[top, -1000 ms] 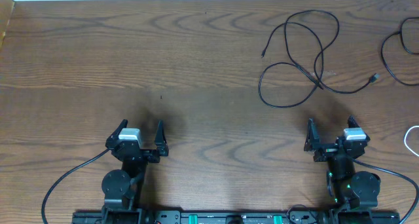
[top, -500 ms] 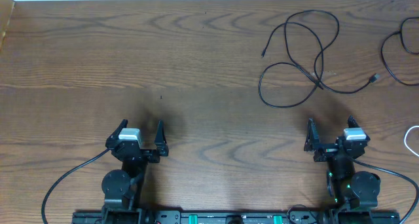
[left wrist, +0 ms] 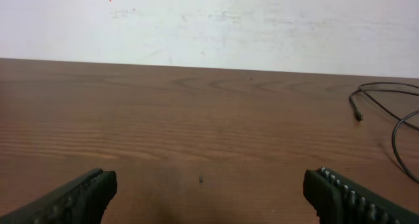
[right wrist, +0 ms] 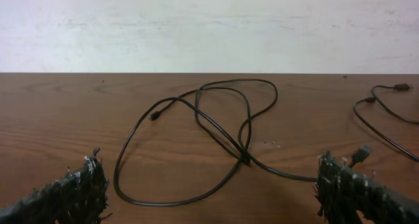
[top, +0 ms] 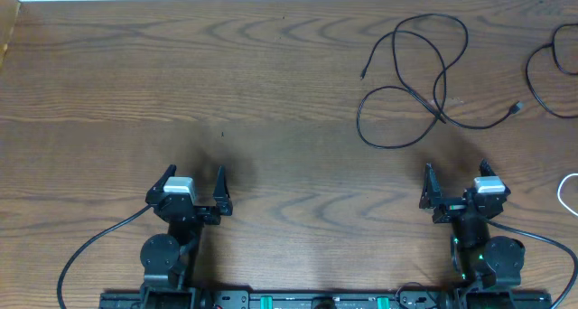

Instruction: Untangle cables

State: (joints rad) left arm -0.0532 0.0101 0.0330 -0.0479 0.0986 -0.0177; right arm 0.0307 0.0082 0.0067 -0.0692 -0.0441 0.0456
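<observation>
operator: where do the cables lie against the two arms?

spotter: all toward the right side of the surface (top: 226, 65). the looped black cable (top: 411, 79) lies in the far right quarter, ahead of the right gripper (top: 456, 169) and slightly to its left. a second black cable (top: 542, 83) runs off the right edge near the far right corner. the white cable (top: 567, 193) shows only as a curl at the right edge, level with that gripper.

operator: and the grippers?

spotter: both spread wide, nothing between the fingers. the left gripper (top: 194, 175) sits by the near edge, left of centre, well apart from every cable.

operator: so the right arm is nearer.

spotter: clearly. the looped cable spreads wider along the far edge than toward it, one plug end (top: 517, 106) trailing right. in the right wrist view its crossing point (right wrist: 245, 158) lies just ahead, between the fingers.

operator: the reach, then?

spotter: i'd judge straight forward from the right arm. the three cables look apart from each other.
</observation>
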